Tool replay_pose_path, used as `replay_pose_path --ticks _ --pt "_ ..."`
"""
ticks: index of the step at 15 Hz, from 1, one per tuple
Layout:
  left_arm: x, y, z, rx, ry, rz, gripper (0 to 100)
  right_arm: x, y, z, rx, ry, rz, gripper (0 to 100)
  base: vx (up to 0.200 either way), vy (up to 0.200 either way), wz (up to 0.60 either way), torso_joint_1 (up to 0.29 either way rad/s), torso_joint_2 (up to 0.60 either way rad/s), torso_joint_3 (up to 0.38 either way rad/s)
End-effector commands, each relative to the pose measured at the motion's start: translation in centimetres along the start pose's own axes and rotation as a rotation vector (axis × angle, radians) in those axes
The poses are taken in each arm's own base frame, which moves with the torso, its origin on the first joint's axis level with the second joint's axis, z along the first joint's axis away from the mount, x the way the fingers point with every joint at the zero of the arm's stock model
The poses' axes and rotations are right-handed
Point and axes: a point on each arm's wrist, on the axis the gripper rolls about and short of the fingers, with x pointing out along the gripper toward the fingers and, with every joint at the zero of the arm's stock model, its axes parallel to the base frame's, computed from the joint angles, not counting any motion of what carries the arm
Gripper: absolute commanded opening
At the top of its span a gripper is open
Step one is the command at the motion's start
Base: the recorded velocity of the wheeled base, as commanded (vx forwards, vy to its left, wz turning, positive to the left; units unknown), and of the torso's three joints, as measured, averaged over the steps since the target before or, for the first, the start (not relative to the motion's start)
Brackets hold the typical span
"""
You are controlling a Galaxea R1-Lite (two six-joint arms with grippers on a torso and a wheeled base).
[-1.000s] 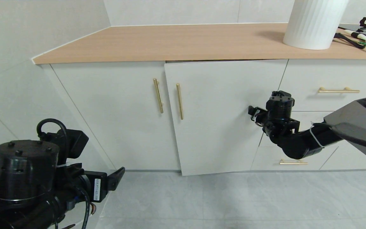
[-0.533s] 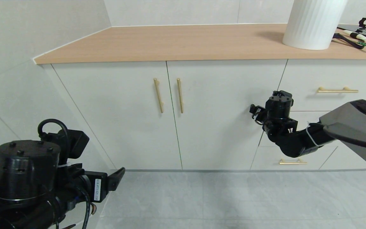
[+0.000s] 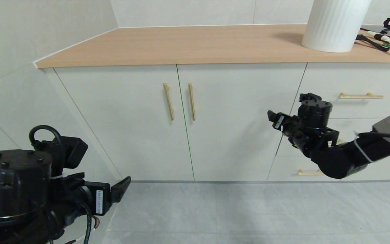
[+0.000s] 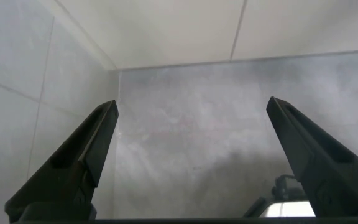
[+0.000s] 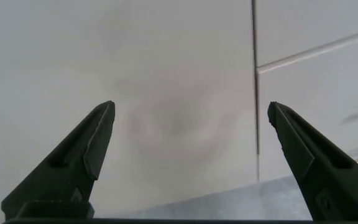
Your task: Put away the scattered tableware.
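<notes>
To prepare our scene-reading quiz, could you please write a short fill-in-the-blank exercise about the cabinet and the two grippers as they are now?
1. Both cabinet doors with upright gold handles are ____.
2. The white ribbed container stands on the wooden ____.
3. The right gripper is held in front of the doors with its fingers ____.
4. The left gripper sits low, above the tiled ____.
Missing words: shut; countertop; open; floor.
</notes>
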Motion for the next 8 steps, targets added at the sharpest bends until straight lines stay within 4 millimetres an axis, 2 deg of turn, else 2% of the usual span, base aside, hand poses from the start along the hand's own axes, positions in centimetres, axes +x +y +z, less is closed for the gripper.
replay_pose_path --ticks 1,2,3,4,5,7,8 --pt "-1.6 0.8 0.6 -0.033 -0.065 -0.009 100 -7.7 -0.2 6.0 0.008 -0.086 0.088 100 0.0 0.0 0.0 0.0 0.0 0.0" --pt "-2.1 1.0 0.5 -0.037 -0.078 -0.011 100 -9.3 -0.6 6.9 0.01 -0.101 0.092 100 0.0 0.0 0.0 0.0 0.0 0.0" --pt "-3.0 1.5 0.5 -0.037 -0.109 -0.012 100 -12.0 -1.4 8.6 0.024 -0.141 0.104 100 0.0 0.0 0.0 0.0 0.0 0.0" --pt "-4.7 2.8 0.8 -0.076 -0.177 0.001 100 -15.7 -2.9 10.3 0.005 -0.196 0.104 100 0.0 0.0 0.0 0.0 0.0 0.0" --pt "-6.3 3.9 0.6 -0.113 -0.233 0.015 100 -18.5 -4.4 11.2 -0.022 -0.239 0.089 100 0.0 0.0 0.0 0.0 0.0 0.0" --pt "-9.0 5.6 -1.7 -0.135 -0.287 0.008 100 -24.7 -7.2 11.2 -0.124 -0.305 0.1 100 0.0 0.0 0.0 0.0 0.0 0.0" --pt "-9.7 5.9 -2.3 -0.132 -0.296 0.007 100 -26.4 -8.0 10.9 -0.165 -0.328 0.104 100 0.0 0.0 0.0 0.0 0.0 0.0"
